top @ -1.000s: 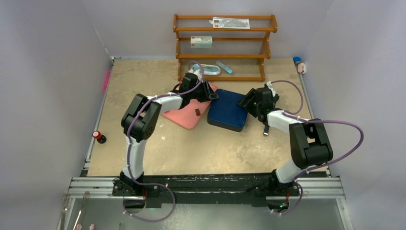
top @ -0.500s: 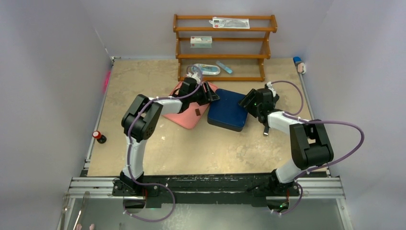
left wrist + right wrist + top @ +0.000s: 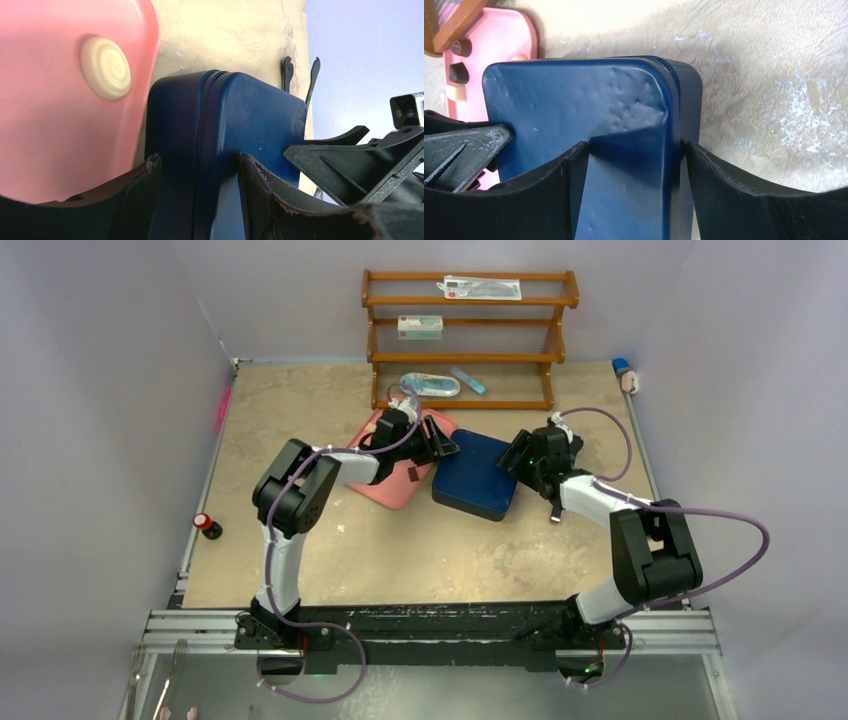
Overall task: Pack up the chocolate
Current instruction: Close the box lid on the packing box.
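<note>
A closed dark blue box (image 3: 475, 472) lies mid-table, right of the pink tray (image 3: 385, 485). At least two dark chocolates lie on the tray. The left wrist view shows a round cream chocolate (image 3: 106, 67) on the tray (image 3: 50, 130). The right wrist view shows dark chocolates (image 3: 458, 73) at the tray's far end (image 3: 499, 35). My left gripper (image 3: 440, 445) straddles the box's left edge (image 3: 250, 115). Its jaws (image 3: 197, 159) stand either side of the rim, and contact is unclear. My right gripper (image 3: 515, 455) straddles the box's right edge (image 3: 574, 110), fingers (image 3: 636, 145) on either side of it.
A wooden shelf (image 3: 468, 335) with packets stands at the back, and more packets (image 3: 430, 386) lie at its foot. A small red-capped object (image 3: 205, 524) sits near the left edge. A pink marker (image 3: 221, 408) lies by the left wall. A blue-white item (image 3: 625, 372) sits back right.
My left gripper has slid a little toward the box's left edge and its jaws have widened. The right gripper has stayed on the box's right edge.
</note>
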`<state>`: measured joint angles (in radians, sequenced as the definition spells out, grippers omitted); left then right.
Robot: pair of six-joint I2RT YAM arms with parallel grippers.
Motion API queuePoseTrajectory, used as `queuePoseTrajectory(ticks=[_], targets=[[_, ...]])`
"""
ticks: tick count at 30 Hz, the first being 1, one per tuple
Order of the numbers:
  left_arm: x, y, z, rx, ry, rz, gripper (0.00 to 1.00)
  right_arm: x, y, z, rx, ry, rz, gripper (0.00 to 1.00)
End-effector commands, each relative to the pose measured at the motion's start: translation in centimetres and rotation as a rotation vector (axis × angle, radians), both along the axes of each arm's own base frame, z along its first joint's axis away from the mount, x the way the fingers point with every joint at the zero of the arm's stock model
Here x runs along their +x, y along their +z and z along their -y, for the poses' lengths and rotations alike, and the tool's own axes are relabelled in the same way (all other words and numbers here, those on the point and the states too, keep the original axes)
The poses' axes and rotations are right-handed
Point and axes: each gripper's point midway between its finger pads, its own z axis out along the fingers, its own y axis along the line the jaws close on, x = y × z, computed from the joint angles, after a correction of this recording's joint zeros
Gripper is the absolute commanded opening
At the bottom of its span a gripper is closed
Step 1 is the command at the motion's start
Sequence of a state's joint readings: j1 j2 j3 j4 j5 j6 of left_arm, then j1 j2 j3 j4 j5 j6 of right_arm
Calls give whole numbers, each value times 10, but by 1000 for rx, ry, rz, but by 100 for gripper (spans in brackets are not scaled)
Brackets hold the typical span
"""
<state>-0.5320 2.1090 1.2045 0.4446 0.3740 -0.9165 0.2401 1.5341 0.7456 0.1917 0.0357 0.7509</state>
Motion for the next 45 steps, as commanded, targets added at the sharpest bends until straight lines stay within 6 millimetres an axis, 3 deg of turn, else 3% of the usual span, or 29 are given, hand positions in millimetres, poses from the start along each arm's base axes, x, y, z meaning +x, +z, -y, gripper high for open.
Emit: queuePoseTrajectory(ticks=[1,13,20,23,34,45], targets=[[-77,-54,11,79,-150,-222,54,-81,-60,6,-127,113,-315,71],[-64,-11,3,13,-137,-60,54,-68,-29,8,-123,86,-203,72],[-60,10,-2,21,-148,34,61,-60,-21,12,-148,81,-172,77],[-58,16,-5,32,-147,66,65,-56,-17,12,-157,89,-154,87],[-44,40,-19,-9,-90,123,67,-44,2,12,-172,97,-92,88],[-40,83,-38,-53,-21,202,68,-43,33,14,-171,95,-19,88]])
